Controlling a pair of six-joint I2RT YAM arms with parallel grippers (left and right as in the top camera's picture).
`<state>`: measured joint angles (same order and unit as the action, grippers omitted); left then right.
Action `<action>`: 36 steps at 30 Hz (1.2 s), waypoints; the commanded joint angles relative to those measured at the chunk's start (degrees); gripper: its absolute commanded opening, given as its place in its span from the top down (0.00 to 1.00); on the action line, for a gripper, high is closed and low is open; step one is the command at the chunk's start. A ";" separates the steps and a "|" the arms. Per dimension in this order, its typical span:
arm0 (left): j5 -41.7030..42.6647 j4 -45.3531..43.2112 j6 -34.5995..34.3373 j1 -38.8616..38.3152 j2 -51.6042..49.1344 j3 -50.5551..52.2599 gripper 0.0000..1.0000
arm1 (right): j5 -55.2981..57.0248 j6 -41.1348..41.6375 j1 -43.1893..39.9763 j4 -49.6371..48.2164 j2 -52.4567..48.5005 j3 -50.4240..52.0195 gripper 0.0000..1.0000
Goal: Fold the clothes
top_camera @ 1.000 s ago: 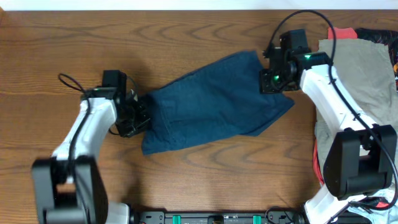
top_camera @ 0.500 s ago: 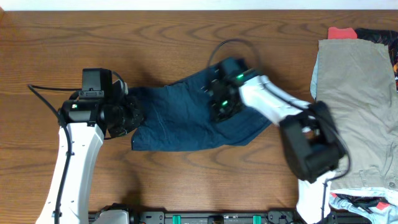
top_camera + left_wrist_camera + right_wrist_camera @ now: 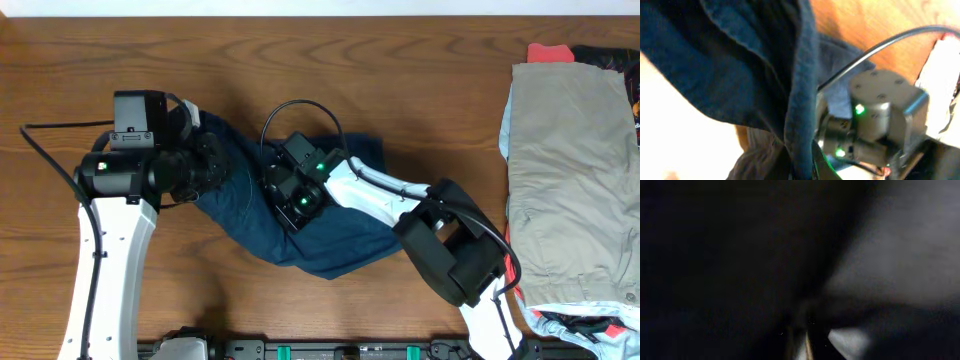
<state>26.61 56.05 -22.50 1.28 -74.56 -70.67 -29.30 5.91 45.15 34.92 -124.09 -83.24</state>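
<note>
The dark navy shorts (image 3: 345,240) lie bunched at mid table, their right part drawn over to the left. My left gripper (image 3: 220,168) is shut on their left edge and holds it well off the table. In the left wrist view the blue fabric (image 3: 755,60) hangs down into the shut jaws (image 3: 802,167). My right gripper (image 3: 292,200) reaches across to the left and is starting to open on the shorts' other end, close to the left gripper. The right wrist view is almost black, with fabric (image 3: 740,255) pressed over the lens and jaws (image 3: 805,340).
A khaki-grey garment (image 3: 570,170) lies spread at the right edge, with a red piece (image 3: 550,50) and a dark piece (image 3: 610,58) behind it. More cloth (image 3: 560,322) lies at the front right corner. Bare wood (image 3: 400,70) shows at the back.
My right gripper has swept from the right to the left with the shorts' end, doubling the shorts over. My left gripper has lifted and moved a little back and left.
</note>
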 commanded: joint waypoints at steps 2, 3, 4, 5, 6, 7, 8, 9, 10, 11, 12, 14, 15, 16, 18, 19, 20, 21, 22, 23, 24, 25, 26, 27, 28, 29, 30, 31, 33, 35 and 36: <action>-0.55 2.08 1.51 -0.13 -0.04 -1.57 0.94 | 13.97 0.68 -5.27 6.71 3.10 -3.89 0.89; -0.50 2.29 1.97 -0.13 -0.04 -1.57 0.94 | 16.24 0.68 -6.62 8.44 4.42 -4.44 0.89; -0.52 2.60 2.19 -0.13 -0.04 -1.55 0.94 | 18.45 0.68 -8.02 9.99 5.84 -4.72 0.90; -0.52 2.64 2.16 -0.13 -0.04 -1.57 0.94 | 20.06 0.68 -9.27 11.06 6.99 -4.76 0.91; -0.52 2.64 2.16 -0.13 -0.04 -1.57 0.94 | 21.77 0.68 -10.71 12.35 8.26 -4.76 0.92; -0.50 2.62 2.16 -0.13 -0.04 -1.57 0.94 | 23.10 0.68 -11.98 13.53 9.11 -4.76 0.92; -0.50 2.62 2.16 -0.13 -0.04 -1.57 0.94 | 24.65 0.68 -13.46 14.99 9.88 -4.76 0.93; -0.50 2.62 2.16 -0.13 -0.04 -1.55 0.93 | 26.03 0.68 -14.78 16.39 10.32 -4.76 0.93; -0.50 2.64 2.16 -0.13 -0.04 -1.57 0.94 | 27.61 0.68 -16.31 18.12 10.49 -4.76 0.94; -0.50 2.64 2.16 -0.13 -0.04 -1.55 0.94 | 29.05 0.68 -17.81 19.87 10.51 -4.74 0.95; -0.48 2.64 2.16 -0.13 -0.04 -1.55 0.94 | 30.21 0.68 -19.28 21.31 10.51 -4.50 0.95; -0.48 2.62 2.16 -0.15 -0.04 -1.57 0.94 | 31.69 0.68 -21.79 22.36 10.49 -3.10 0.96; -0.48 2.62 2.16 -0.15 -0.07 -1.55 0.94 | 31.71 0.68 -22.99 22.56 10.49 -2.27 0.97; -0.48 2.62 2.14 -0.15 -0.09 -1.55 0.94 | 31.67 0.68 -23.87 22.56 10.49 -1.51 0.97; -0.48 2.62 2.14 -0.26 -0.17 -1.57 0.94 | 31.67 0.68 -25.35 21.68 10.49 0.81 0.97; -0.48 2.60 2.14 -0.50 -0.24 -1.57 0.94 | 31.65 0.68 -25.77 21.09 10.49 1.90 0.98; -0.50 2.58 2.12 -0.90 -0.28 -1.55 0.94 | 31.63 0.68 -26.12 20.35 10.49 3.10 0.98; -0.50 2.43 2.12 -1.46 -0.42 -1.55 0.94 | 31.58 0.70 -26.34 19.50 10.49 4.35 0.98; -0.50 2.32 2.12 -2.10 -0.57 -1.55 0.94 | 31.34 0.68 -26.38 18.53 10.49 5.49 0.99; -0.50 2.05 2.12 -2.93 -0.74 -1.55 0.94 | 31.01 0.68 -26.38 17.46 10.49 6.86 0.98; -0.52 1.77 2.10 -3.72 -1.05 -1.55 0.94 | 30.58 0.70 -26.36 16.76 10.49 7.82 0.99; -0.52 1.49 2.08 -4.72 -1.33 -1.55 0.94 | 29.90 0.70 -26.27 15.96 10.49 8.94 0.99; -0.50 1.27 2.05 -5.64 -1.64 -1.55 0.94 | 29.27 0.70 -26.14 15.04 10.49 9.99 0.99; -0.52 1.05 1.55 -6.78 -2.05 -1.55 0.94 | 28.46 0.72 -25.92 13.81 10.49 11.34 0.99; -0.52 0.83 1.03 -7.85 -2.47 -1.55 0.94 | 27.89 0.94 -25.70 13.16 10.49 12.15 0.99; -0.52 0.50 0.76 -9.11 -2.99 -1.55 0.94 | 27.39 1.03 -25.53 12.44 10.49 12.92 0.99; -0.52 0.13 0.76 -10.29 -3.48 -1.55 0.94 | 27.28 2.21 -25.18 11.41 10.49 14.01 0.99; -0.52 -0.37 0.61 -11.69 -4.09 -1.55 0.94 | 27.28 2.95 -24.94 10.80 10.49 14.71 0.99; -0.66 -1.57 -1.11 -14.32 -5.55 -1.57 0.94 | 27.28 3.78 -24.59 10.40 10.49 15.58 0.99; -0.70 -3.32 -3.15 -17.00 -7.30 -1.55 0.94 | 27.26 3.93 -24.48 10.27 10.49 16.06 0.99; -0.70 -4.44 -4.00 -18.47 -8.28 -1.55 0.94 | 27.28 3.91 -24.48 10.43 10.49 16.09 0.99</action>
<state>25.36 52.84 -23.18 -13.89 -80.55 -70.78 0.12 8.10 19.62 45.21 -111.63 -69.65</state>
